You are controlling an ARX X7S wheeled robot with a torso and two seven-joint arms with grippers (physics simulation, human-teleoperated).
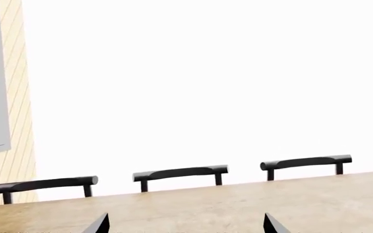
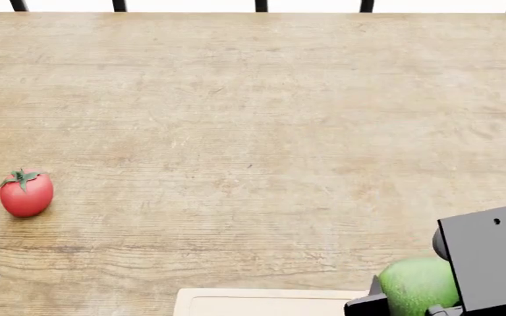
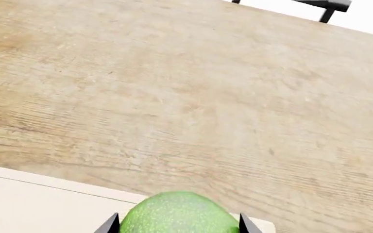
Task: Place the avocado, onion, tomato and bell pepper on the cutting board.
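Green avocado (image 3: 177,213) clamped in right gripper (image 3: 177,224) above cutting board (image 3: 37,206)

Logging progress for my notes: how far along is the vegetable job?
Nothing visibly done: the visible part of the cutting board is bare. In hand: the right gripper holds the avocado over its edge. Left: the tomato still on the table; onion and pepper unseen.
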